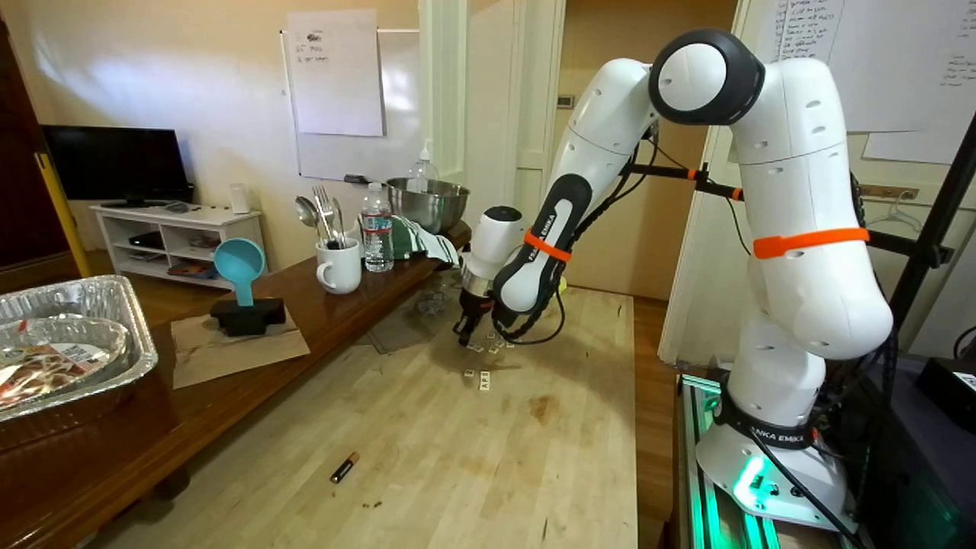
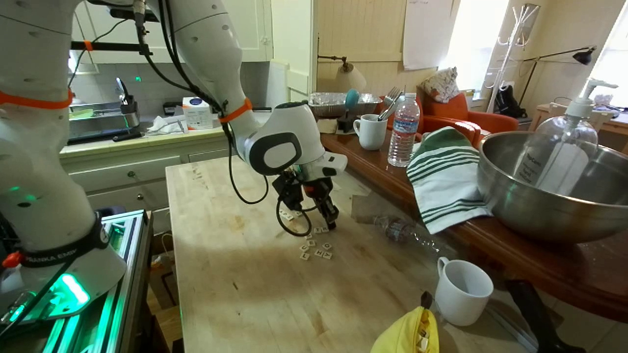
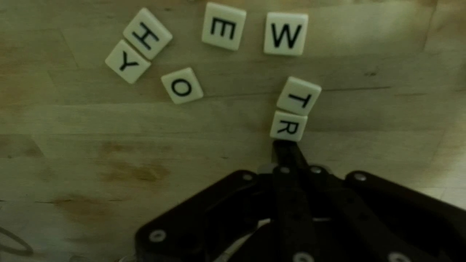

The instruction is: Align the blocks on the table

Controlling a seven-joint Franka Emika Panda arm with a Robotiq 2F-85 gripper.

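Observation:
The blocks are small pale square letter tiles on the light-wood table (image 1: 549, 465). In the wrist view the R tile (image 3: 288, 126) and the T tile (image 3: 299, 95) nearly touch in a tilted column. The W tile (image 3: 285, 34) and E tile (image 3: 224, 26) lie farther up. The H tile (image 3: 147, 34), Y tile (image 3: 127, 62) and O tile (image 3: 181, 86) lie to the left. My gripper (image 3: 286, 143) is shut, with no tile visible between its fingers. Its tips are right at the R tile's near edge. It is low over the table in both exterior views (image 1: 464, 335) (image 2: 332, 224).
A short column of tiles (image 1: 484, 380) and a battery (image 1: 345, 467) lie on the table. A crumpled clear bottle (image 2: 400, 230), a white mug (image 2: 463, 292) and a yellow pouch (image 2: 407, 333) are along the counter side. The raised brown counter (image 1: 305, 305) borders the table.

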